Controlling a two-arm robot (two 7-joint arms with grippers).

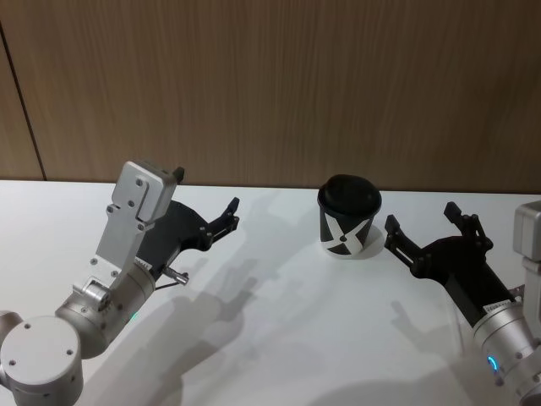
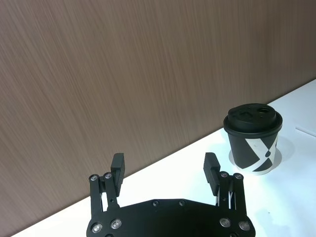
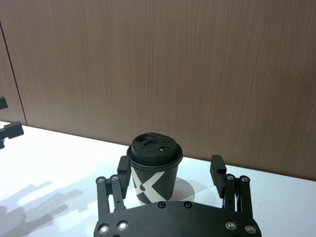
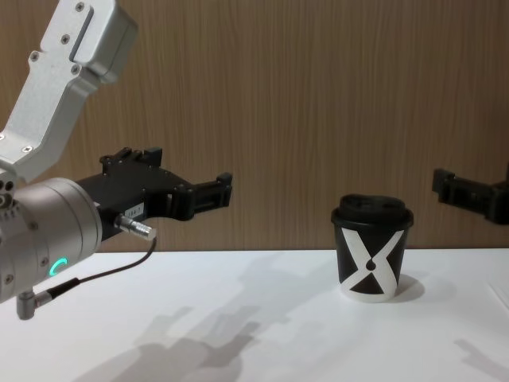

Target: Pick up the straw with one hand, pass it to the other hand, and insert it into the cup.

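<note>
Nearest: right hand point(image 1: 423, 218) above the white table point(image 1: 279, 321), fingers spread wide, gripping nothing. Left hand point(image 2: 164, 163) likewise wide. Just ahead of the right hand, well off to the left hand's right: cup point(image 1: 347, 228), upright, long axis vertical, lid on top, white X and droplet mark facing the robot. Beyond: wood-panelled wall point(image 1: 270, 85).

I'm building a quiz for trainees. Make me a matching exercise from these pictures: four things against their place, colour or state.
1 cup
2 left gripper
3 right gripper
4 wall

A brown wood grain
B jaws open, right of the cup
C upright, lid on
D jaws open, left of the cup

Pairs: 1-C, 2-D, 3-B, 4-A
</note>
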